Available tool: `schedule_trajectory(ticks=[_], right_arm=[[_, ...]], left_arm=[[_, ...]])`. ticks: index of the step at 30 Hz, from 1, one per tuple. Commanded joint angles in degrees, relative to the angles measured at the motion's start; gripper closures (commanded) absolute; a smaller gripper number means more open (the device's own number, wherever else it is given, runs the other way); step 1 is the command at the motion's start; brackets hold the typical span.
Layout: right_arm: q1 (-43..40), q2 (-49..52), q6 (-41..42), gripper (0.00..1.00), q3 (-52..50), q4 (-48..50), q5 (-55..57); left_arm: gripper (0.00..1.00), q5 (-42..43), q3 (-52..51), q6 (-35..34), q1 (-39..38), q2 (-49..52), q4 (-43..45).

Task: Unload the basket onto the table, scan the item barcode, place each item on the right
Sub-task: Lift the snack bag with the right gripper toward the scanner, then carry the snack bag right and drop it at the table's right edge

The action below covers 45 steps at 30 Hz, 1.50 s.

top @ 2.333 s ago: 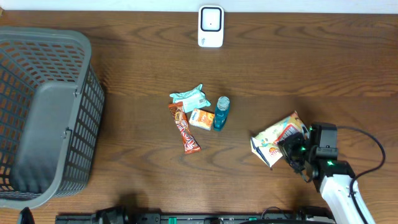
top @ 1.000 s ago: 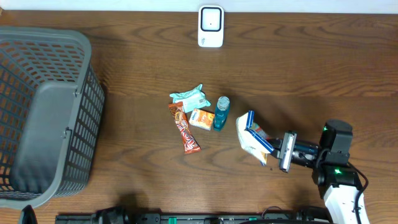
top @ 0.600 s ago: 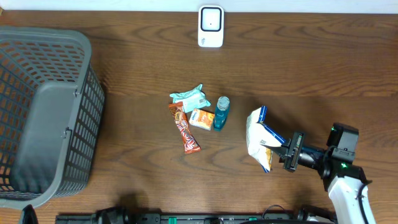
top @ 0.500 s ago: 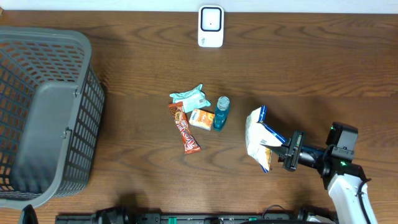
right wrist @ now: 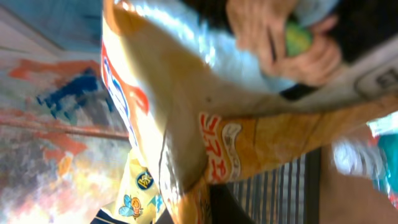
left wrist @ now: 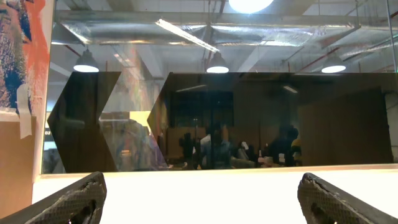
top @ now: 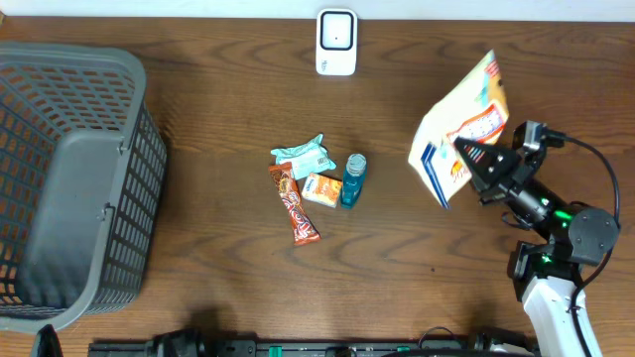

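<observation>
The item is a yellow-and-white snack bag (top: 458, 129) with orange print, held up off the table at the right. My right gripper (top: 476, 159) is shut on its lower edge, and the bag tilts toward the far right. The bag (right wrist: 186, 124) fills the right wrist view and hides the fingers. No barcode shows in any view. A white scanner (top: 336, 42) stands at the far edge, centre. My left gripper's fingertips show at the bottom edge of the overhead view. The left wrist view faces a room, fingertips (left wrist: 81, 199) wide apart with nothing between them.
A large grey basket (top: 69, 188) takes up the left side. Mid-table lie a teal wipes packet (top: 306, 154), a brown candy bar (top: 295, 206), a small orange packet (top: 321, 188) and a blue bottle (top: 353, 178). The right arm's cable (top: 595, 169) loops at the right edge.
The right gripper has lifted the snack bag from low over the table and swung it up toward the far right, turning its printed face to the overhead camera. The other items have not moved.
</observation>
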Motion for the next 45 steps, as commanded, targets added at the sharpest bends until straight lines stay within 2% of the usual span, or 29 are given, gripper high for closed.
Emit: schedule_trajectory(ticks=[1,5,8,12,14,21,25,29,34,36,41,45], right_arm=[[2.3,0.4,-6.6,0.98,0.1,-8.3,17.2],[6.7,0.4,-11.8,0.98,0.1,-21.0,30.5],[12.1,0.9,-15.3,0.98,0.1,-21.1,41.6],[18.9,2.8,-15.6,0.99,0.4,-21.1,58.9],[20.9,4.6,-18.1,0.99,1.6,-21.0,63.0],[25.9,16.5,-34.2,0.99,13.9,-19.4,66.2],[28.1,24.9,-39.6,0.99,22.9,-19.6,67.9],[29.2,34.9,-40.9,0.99,33.2,-21.3,67.9],[30.2,47.0,-43.6,0.99,46.2,-23.3,67.9],[30.7,51.3,-43.6,0.99,51.4,-24.7,67.9],[31.8,62.6,-43.8,0.99,65.6,-29.4,68.7],[32.6,70.6,-43.8,0.99,74.8,-30.9,69.0]], left_arm=[[0.02,0.8,-0.3,-0.5,0.2,-0.5,0.0],[0.02,0.7,-1.2,-0.5,0.2,-0.5,0.0],[0.02,0.7,-2.6,-0.5,0.2,-0.5,0.0],[0.02,0.7,-4.7,-0.5,0.2,-0.5,0.0],[0.02,0.7,-5.7,-0.5,0.2,-0.5,0.0],[0.02,0.7,-8.5,-0.3,0.3,-0.5,0.0],[0.02,0.7,-8.9,0.4,0.3,-0.5,0.0],[0.02,0.7,-8.9,0.4,0.3,-0.5,-0.8],[0.02,0.5,-9.0,0.5,0.3,-0.5,-8.7],[0.02,0.0,-9.9,2.6,0.3,-0.5,-9.2],[0.02,-8.5,-13.2,3.9,0.3,-0.4,-8.3],[0.02,-9.6,-16.3,3.9,0.3,-0.3,-9.5]])
